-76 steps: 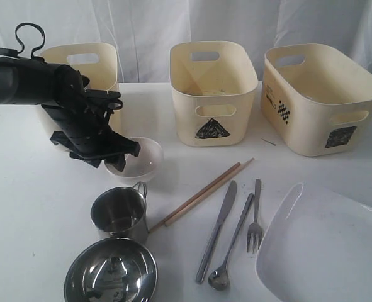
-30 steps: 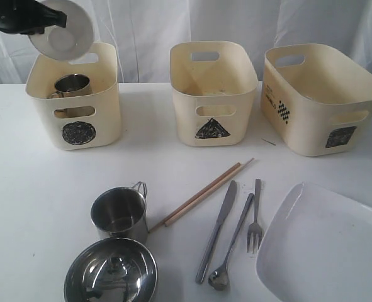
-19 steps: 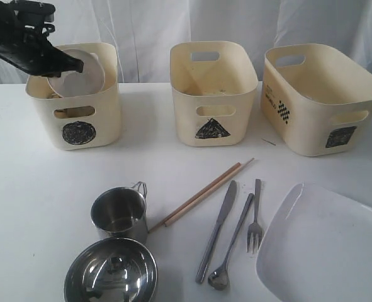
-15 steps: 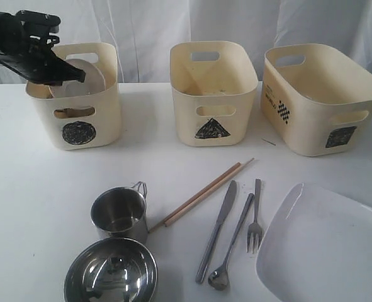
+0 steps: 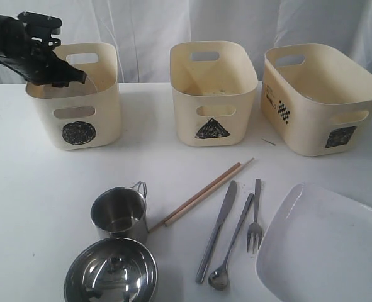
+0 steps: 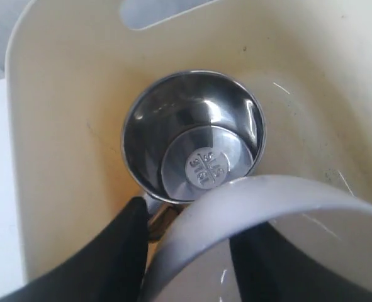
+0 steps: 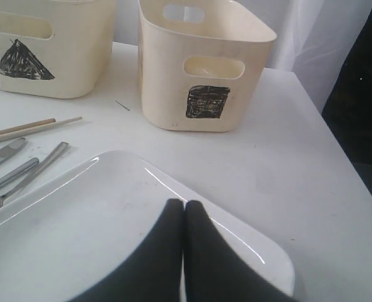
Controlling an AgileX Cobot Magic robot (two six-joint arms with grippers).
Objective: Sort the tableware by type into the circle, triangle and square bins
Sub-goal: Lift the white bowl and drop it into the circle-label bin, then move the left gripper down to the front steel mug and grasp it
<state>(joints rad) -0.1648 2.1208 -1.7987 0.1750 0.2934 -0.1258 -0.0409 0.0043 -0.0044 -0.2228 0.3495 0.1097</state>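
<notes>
Left wrist view: claw [image 6: 189,220] parted astride white bowl [image 6: 267,190]; steel mug [image 6: 195,135] beyond.

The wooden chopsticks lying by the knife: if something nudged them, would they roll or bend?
The chopsticks look thin and straight, so probably stiff and very light. Lying flat as a pair on the smooth table, a nudge would likely slide or separate them. Whether they are round enough to roll is unclear.

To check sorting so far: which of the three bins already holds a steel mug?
The circle-marked bin, leftmost in the exterior view: a steel mug stands upright inside it. Triangle bin and square bin show none.
</notes>
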